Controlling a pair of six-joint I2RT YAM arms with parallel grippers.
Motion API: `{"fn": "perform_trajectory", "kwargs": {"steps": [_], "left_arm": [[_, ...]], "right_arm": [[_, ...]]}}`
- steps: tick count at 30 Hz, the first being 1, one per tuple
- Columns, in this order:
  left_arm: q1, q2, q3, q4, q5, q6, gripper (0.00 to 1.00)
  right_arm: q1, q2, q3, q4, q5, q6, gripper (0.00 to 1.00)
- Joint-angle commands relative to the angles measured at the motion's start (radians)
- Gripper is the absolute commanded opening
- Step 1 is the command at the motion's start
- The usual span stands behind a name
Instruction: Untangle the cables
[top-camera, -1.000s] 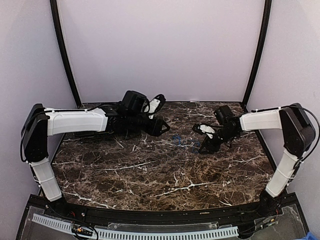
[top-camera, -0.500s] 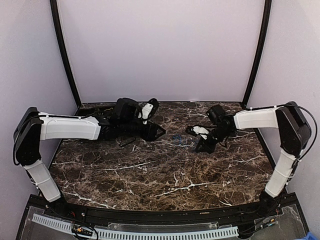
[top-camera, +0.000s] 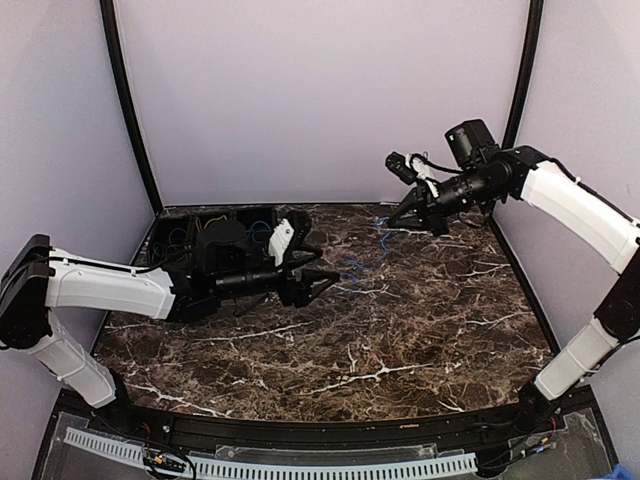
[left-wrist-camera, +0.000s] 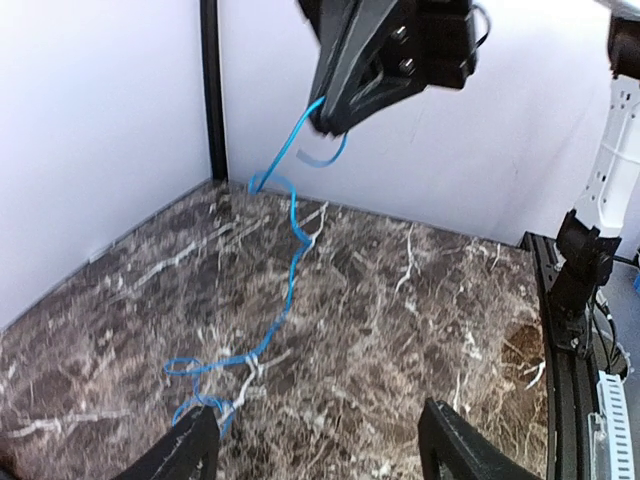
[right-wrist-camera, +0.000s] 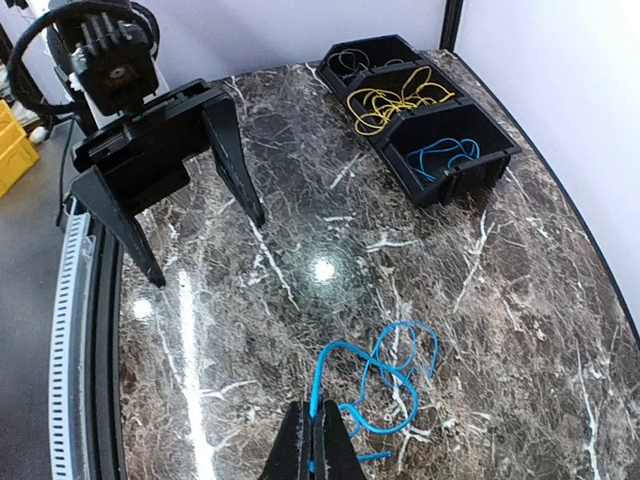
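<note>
My right gripper (right-wrist-camera: 318, 445) is shut on one end of a thin blue cable (right-wrist-camera: 385, 375) and holds it high above the table. In the top view the right gripper (top-camera: 394, 222) hangs near the back wall, and the blue cable (top-camera: 381, 240) trails down to loose loops on the marble. Well above the table, my left gripper (left-wrist-camera: 325, 455) stands open, its left finger (left-wrist-camera: 190, 450) next to the cable's lower loops (left-wrist-camera: 205, 385). A yellow cable (right-wrist-camera: 395, 100) lies in a black bin.
Three black bins (right-wrist-camera: 500, 150) stand in a row at the back left corner, one with a black cable, one with the yellow cable, one with another blue cable (right-wrist-camera: 445, 155). The left gripper (top-camera: 320, 282) reaches over mid-table. Black frame posts (left-wrist-camera: 210, 90) mark the corners.
The right gripper shut on the blue cable and rose up and back, pulling the cable off the table. The left arm rose a little and its jaws widened.
</note>
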Motion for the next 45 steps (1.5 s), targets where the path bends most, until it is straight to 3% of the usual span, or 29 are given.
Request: {"fn": "perform_trajectory", "kwargs": {"steps": [1,9,13,15,16,19,21,33,45], "left_arm": [[-0.058,-0.005,0.014,0.243,-0.048,0.085,0.72],[-0.084,0.233,0.188,0.407,-0.102,0.073,0.72],[-0.084,0.368,0.299,0.49,-0.082,0.033,0.66],[-0.084,0.424,0.353,0.496,-0.039,-0.007,0.51],[-0.084,0.453,0.366,0.497,-0.029,-0.025,0.36],[-0.084,0.492,0.374,0.526,0.0,-0.093,0.05],[-0.085,0.504,0.336,0.566,-0.003,-0.122,0.0],[-0.085,0.479,0.083,0.618,0.023,-0.178,0.0],[-0.084,0.472,0.061,0.549,-0.01,-0.129,0.03]], "right_arm": [[0.009,0.021,0.079,-0.074,-0.138,0.045,0.0],[0.011,0.052,0.183,-0.114,-0.268,0.062,0.0],[0.015,0.044,0.189,-0.121,-0.295,0.068,0.0],[0.015,0.036,0.191,-0.123,-0.286,0.067,0.0],[0.015,0.032,0.196,-0.127,-0.281,0.066,0.0],[0.012,0.017,0.244,-0.146,-0.268,0.055,0.0],[0.004,0.005,0.287,-0.141,-0.264,0.056,0.0],[-0.131,0.012,0.557,0.031,-0.311,0.196,0.0],[-0.154,0.0,0.503,0.053,-0.349,0.221,0.0]]}}
